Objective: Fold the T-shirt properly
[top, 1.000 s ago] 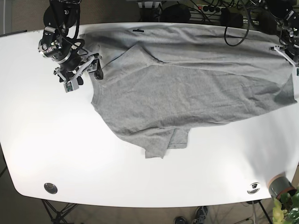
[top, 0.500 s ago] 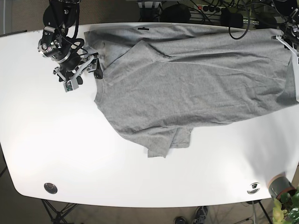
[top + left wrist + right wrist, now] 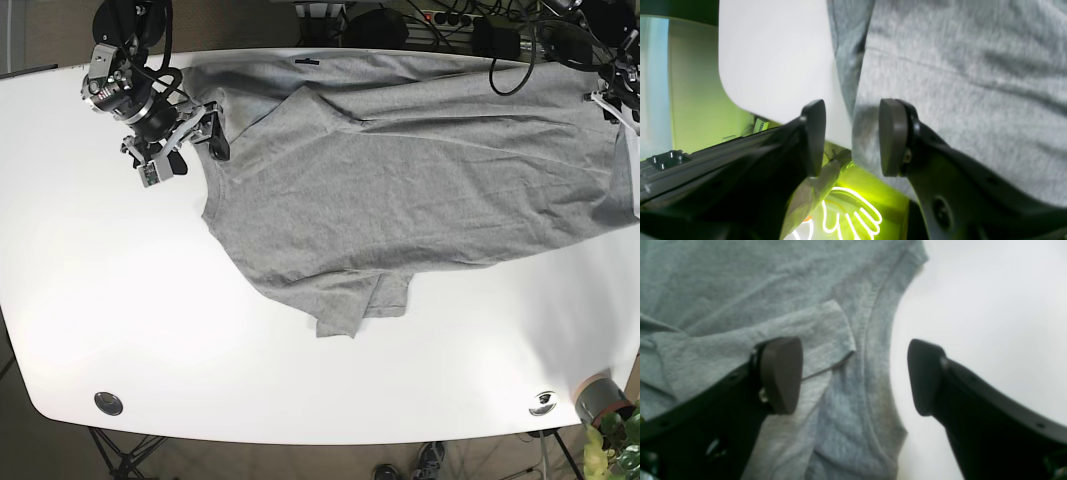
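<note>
A grey T-shirt (image 3: 400, 190) lies spread over the white table (image 3: 120, 300), from the far left to the right edge, with one sleeve (image 3: 350, 305) pointing toward the front. My right gripper (image 3: 195, 150) is at the shirt's far left end. In the right wrist view it (image 3: 853, 376) stands open over a hemmed edge (image 3: 873, 350) and a folded-over flap (image 3: 820, 330). My left gripper (image 3: 612, 105) sits at the far right edge. It (image 3: 853, 136) is open, and the shirt's edge (image 3: 863, 133) hangs over the table rim between its fingers.
Two round metal fittings (image 3: 108, 403) (image 3: 543, 402) sit near the front edge. A grey pot (image 3: 598, 397) with a plant stands off the front right corner. Cables (image 3: 440, 25) run behind the far edge. A neon hand sign (image 3: 846, 213) glows below the table.
The shirt has slid to the right and toward the far edge. My right gripper has moved a little. The left gripper stays at the right edge.
</note>
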Tool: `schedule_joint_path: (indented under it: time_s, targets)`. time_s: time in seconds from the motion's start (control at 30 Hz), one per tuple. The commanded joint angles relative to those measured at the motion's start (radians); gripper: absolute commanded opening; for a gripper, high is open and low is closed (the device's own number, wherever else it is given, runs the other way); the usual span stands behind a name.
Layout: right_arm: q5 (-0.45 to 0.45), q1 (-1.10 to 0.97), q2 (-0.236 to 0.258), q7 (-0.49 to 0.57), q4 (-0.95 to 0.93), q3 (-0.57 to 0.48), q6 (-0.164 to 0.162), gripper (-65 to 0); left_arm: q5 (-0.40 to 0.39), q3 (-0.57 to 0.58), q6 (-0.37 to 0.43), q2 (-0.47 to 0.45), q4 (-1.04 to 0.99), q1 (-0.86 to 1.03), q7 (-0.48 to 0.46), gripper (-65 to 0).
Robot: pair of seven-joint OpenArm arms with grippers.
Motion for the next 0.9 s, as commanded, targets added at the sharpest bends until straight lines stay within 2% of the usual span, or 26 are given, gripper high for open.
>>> schedule_joint_path:
  time_s: [0.0, 0.17, 0.43, 0.6, 0.7, 0.87]
  targets:
    - [0.013, 0.003, 0.01, 0.022, 0.016, 0.003, 0.008, -18.4, -0.005, -0.003, 0.006, -0.022, 0.012, -0.004, -0.015, -40.6]
    - [0.01, 0.014, 0.015, 0.023, -0.039, -0.042, 0.005, -18.4, -0.005, 0.042, 0.006, -0.022, 0.012, -0.015, -0.017, -40.6]
    - [0.007, 0.123, 0.016, 0.023, -0.122, -0.045, 0.003, -18.4, 0.001, 0.045, 0.006, -0.022, 0.012, -0.038, -0.019, -40.6]
    - [-0.091, 0.241, 0.021, 0.023, -0.168, -0.048, 0.003, -18.4, 0.001, 0.039, 0.006, -0.023, 0.012, -0.085, -0.019, -40.6]
    - [-0.174, 0.338, 0.015, 0.023, -0.25, -0.097, 0.003, -18.4, -0.001, 0.046, 0.006, -0.036, 0.014, -0.088, -0.019, -40.6]
    - [-0.241, 0.476, 0.018, 0.025, -0.374, -0.136, 0.003, -18.4, -0.007, 0.066, 0.006, -0.04, 0.014, -0.113, -0.019, -40.6]
